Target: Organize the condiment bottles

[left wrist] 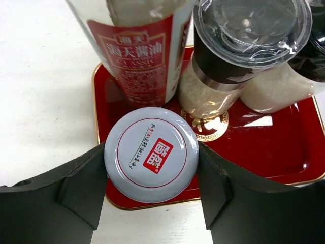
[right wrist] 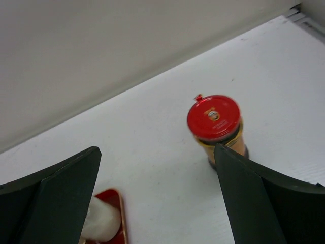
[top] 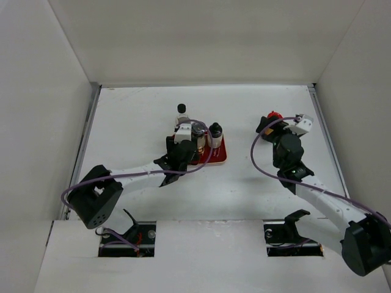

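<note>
Our left hand (left wrist: 152, 170) grasps the grey-capped jar (left wrist: 151, 160) at the left edge of the red tray (left wrist: 284, 147), beside the red-labelled bottle (left wrist: 139, 56) and the clear-lidded shaker (left wrist: 244, 40). Our right hand (right wrist: 156, 152) is released, its fingers spread wide. It sits near the red-capped jar (right wrist: 213, 118), which stands alone on the bench (top: 134, 122), right of the tray.

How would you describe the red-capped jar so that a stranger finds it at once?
On the white table, look at the right half, away from the red tray with the other bottles. The red-capped jar stands there alone, by the right gripper. Only it has a red lid.
</note>
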Robot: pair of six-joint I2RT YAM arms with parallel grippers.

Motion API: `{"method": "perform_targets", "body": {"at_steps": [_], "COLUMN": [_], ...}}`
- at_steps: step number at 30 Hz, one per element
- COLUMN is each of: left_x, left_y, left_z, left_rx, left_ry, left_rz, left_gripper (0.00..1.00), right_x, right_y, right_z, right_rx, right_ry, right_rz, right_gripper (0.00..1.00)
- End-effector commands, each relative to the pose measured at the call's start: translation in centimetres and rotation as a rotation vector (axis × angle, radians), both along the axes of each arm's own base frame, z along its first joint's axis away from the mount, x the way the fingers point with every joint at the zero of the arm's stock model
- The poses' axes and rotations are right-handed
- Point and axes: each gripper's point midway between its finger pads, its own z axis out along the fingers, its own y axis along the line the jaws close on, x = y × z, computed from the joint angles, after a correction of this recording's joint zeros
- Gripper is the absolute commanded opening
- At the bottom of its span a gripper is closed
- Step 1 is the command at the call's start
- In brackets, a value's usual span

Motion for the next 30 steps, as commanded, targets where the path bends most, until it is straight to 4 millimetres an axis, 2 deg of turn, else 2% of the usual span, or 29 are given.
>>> {"method": "perform_targets", "body": {"at_steps": [1, 4, 7, 11, 14, 18, 24, 30], "left_x": [0.9, 0.9, 0.8, 0.3, -0.2, -1.1, -1.8, -2.0], "left_y": [0.4, 0.9, 1.3, 1.8, 2.2, 2.7, 2.3, 1.9], "left_z": [3.9, 3.7, 3.1, 2.8, 3.5, 4.7, 5.3, 6.2], "left_rx": [-0.060, -0.053, -0.038, -0.046, -0.074, -0.116, -0.165, -0.241], "left_ry": [-0.128, -0.125, -0.119, -0.122, -0.143, -0.175, -0.193, -0.221], "left_rz": [0.046, 0.055, 0.067, 0.073, 0.072, 0.067, 0.044, 0.017], "left_gripper": [0.40, 0.44, 0.59, 0.76, 0.85, 0.89, 0.90, 0.90], "right_x": [-0.3, 0.1, 1.3, 3.6, 4.8, 6.3, 8.2, 9.7], "right_y": [-2.1, -5.3, -7.1, -6.4, -5.8, -5.4, -5.6, -4.6], "right_z": [0.7, 0.3, -1.1, -2.6, -3.0, -3.9, -5.7, -8.5], "right_rx": [0.001, -0.020, -0.048, -0.076, -0.098, -0.122, -0.119, -0.114], "right_ry": [0.000, 0.029, 0.110, 0.195, 0.218, 0.256, 0.316, 0.392], "right_rz": [-0.066, -0.168, -0.214, -0.176, -0.148, -0.108, -0.104, -0.042], "right_gripper": [1.00, 1.00, 1.00, 1.00, 1.00, 1.00, 1.00, 1.00]}}
